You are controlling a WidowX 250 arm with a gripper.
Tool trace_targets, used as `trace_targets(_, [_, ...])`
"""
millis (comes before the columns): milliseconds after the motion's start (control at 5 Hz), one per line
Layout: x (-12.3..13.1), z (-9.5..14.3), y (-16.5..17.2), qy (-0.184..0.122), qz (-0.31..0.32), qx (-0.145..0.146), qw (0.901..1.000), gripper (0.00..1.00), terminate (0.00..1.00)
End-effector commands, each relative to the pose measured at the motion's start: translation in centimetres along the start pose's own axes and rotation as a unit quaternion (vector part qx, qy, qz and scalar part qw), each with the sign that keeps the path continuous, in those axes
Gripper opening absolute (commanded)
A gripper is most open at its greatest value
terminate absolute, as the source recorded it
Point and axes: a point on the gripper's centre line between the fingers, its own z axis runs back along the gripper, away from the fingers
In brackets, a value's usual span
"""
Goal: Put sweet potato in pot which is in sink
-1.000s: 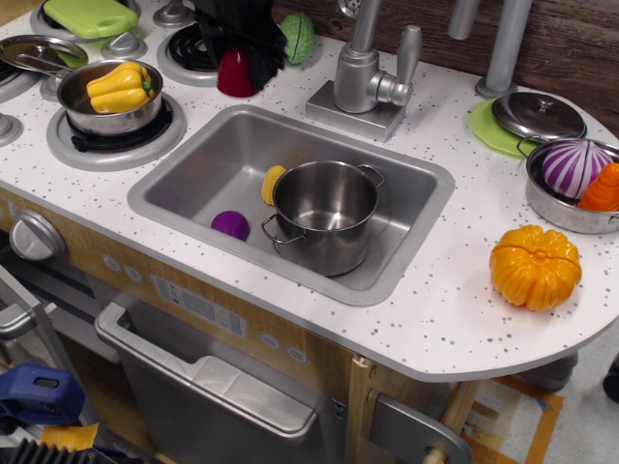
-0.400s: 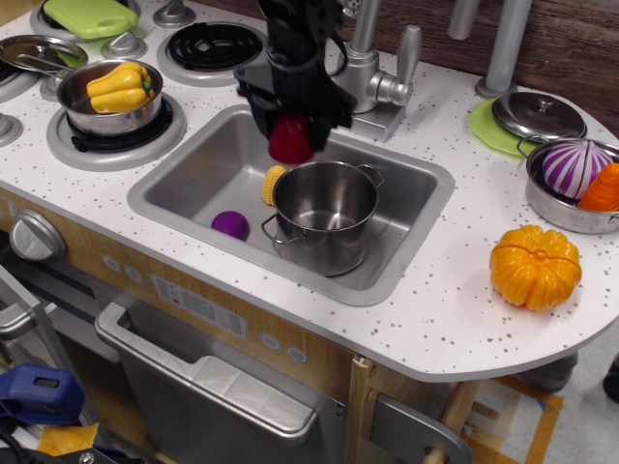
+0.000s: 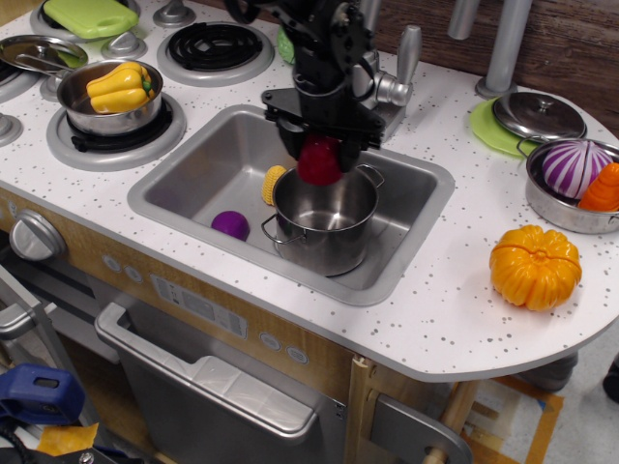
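Observation:
My gripper [image 3: 319, 155] is shut on the dark red sweet potato [image 3: 318, 162] and holds it just above the far rim of the shiny steel pot [image 3: 324, 217]. The pot stands upright in the silver-grey sink [image 3: 193, 174], right of centre, with its two loop handles showing. The sweet potato hangs below the black fingers, partly over the pot's opening. The pot's inside looks empty.
A purple ball [image 3: 230, 225] and a yellow thing [image 3: 272, 184] lie in the sink left of the pot. The tap [image 3: 387, 82] stands behind the gripper. A pan with a yellow pepper [image 3: 118, 87] sits on the left burner. An orange pumpkin [image 3: 535, 267] and a bowl with a purple onion [image 3: 574, 169] are at the right.
The gripper has carried the sweet potato from the back of the counter near the burner forward and right, down to just above the pot's far rim.

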Motion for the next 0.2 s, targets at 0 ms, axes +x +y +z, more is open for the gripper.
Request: trace_targets(0, [2.01, 2.61, 0.4, -0.044, 0.007, -0.003, 0.999, 1.0, 1.0])
